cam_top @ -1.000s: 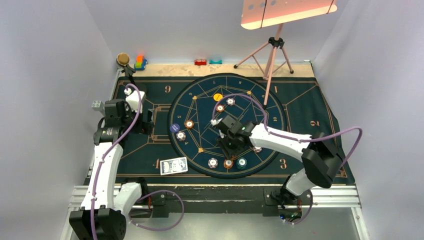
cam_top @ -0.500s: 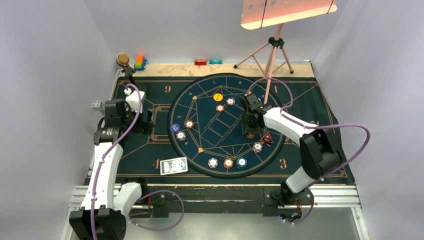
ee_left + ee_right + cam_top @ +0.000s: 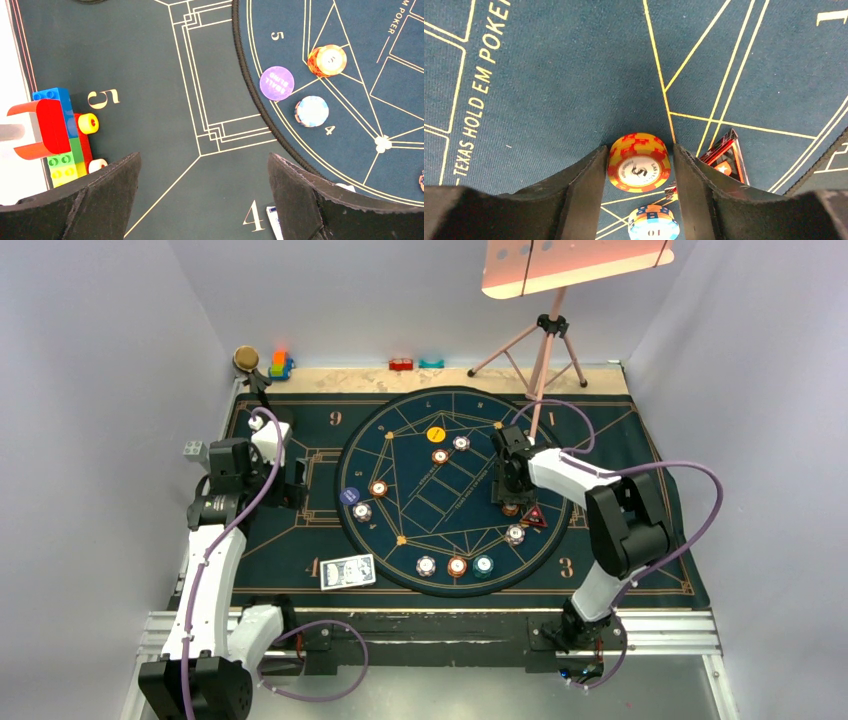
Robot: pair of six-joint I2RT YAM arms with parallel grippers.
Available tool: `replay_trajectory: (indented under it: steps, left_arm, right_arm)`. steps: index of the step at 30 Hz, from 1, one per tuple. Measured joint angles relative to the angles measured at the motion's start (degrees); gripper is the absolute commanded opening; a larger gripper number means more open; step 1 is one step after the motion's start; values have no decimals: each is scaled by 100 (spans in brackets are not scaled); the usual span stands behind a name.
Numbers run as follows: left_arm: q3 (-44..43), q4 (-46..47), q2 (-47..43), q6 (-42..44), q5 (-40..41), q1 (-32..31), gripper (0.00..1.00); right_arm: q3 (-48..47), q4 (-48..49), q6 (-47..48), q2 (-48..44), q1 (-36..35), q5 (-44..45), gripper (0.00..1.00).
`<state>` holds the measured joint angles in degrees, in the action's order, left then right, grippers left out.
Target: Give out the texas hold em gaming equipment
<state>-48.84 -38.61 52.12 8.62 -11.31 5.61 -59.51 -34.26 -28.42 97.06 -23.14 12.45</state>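
Observation:
My right gripper (image 3: pixel 640 150) stands low over the right side of the round mat (image 3: pixel 455 490), its jaws closed around an orange-and-red chip stack (image 3: pixel 639 162). The red triangular token (image 3: pixel 726 157) lies just right of it, and a blue-and-white chip (image 3: pixel 653 224) lies nearer the wrist. In the top view the gripper (image 3: pixel 508 502) is next to the token (image 3: pixel 534 517). Several more chips ring the mat. The blue-backed cards (image 3: pixel 347 571) lie at the near left. My left gripper (image 3: pixel 204 170) is open and empty above the dark mat, left of a purple chip (image 3: pixel 276 83).
Toy blocks (image 3: pixel 60 135) sit by the mat's left edge. More blocks (image 3: pixel 279 364) and small red and teal pieces (image 3: pixel 415 364) line the back edge. A pink tripod (image 3: pixel 540 350) stands at the back right. White walls close in both sides.
My right arm has swung from the near centre of the round mat to its right side with the orange chip stack, stopping beside the red token. The left arm has not moved.

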Motion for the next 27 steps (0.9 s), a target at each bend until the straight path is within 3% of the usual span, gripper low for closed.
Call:
replay_trajectory:
  steps: [5, 15, 21, 27]
  left_arm:
    - [0, 0, -2, 0, 0, 0, 100]
    - [0, 0, -2, -2, 0, 0, 100]
    - [0, 2, -2, -2, 0, 0, 100]
    - [0, 0, -2, 0, 0, 0, 100]
  right_arm:
    - [-7, -20, -90, 50, 81, 15, 78]
    - [-391, -435, -68, -496, -127, 109, 84]
    - [-839, -531, 87, -1259, -1187, 208, 89]
    - [-435, -688, 7, -1711, -2531, 46, 95]
